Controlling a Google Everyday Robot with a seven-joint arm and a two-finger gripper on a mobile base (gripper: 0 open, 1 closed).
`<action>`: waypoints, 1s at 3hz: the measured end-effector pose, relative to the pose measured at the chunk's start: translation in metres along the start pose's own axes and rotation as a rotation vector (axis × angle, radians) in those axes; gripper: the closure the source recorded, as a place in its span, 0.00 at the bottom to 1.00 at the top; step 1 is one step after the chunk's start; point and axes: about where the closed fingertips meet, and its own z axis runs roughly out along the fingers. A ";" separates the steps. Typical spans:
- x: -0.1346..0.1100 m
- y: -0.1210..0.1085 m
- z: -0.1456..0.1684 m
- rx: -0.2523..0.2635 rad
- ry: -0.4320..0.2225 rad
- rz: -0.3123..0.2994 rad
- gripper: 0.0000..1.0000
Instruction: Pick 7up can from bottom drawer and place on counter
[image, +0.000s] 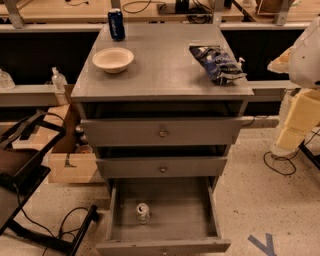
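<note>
The 7up can (143, 213), small and silvery-white with pale green marks, stands upright on the floor of the open bottom drawer (162, 245), left of the middle. The drawer is pulled far out, and the two drawers above it stick out a little. The grey counter (165, 70) tops the cabinet. My gripper (292, 60) shows as a white rounded shape at the right edge, level with the counter and to its right. It is far above the can and holds nothing that I can see.
On the counter stand a dark blue can (116, 24) at the back left, a beige bowl (113, 59) and a dark crumpled chip bag (216, 63) at the right. A cardboard box (72, 162) and a black frame (25, 165) stand to the left. Yellow foam blocks (300, 122) are at the right.
</note>
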 end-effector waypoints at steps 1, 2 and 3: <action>0.000 0.000 0.000 0.000 0.000 0.000 0.00; 0.000 0.005 0.012 -0.004 -0.028 0.016 0.00; 0.005 0.027 0.045 -0.032 -0.114 0.034 0.00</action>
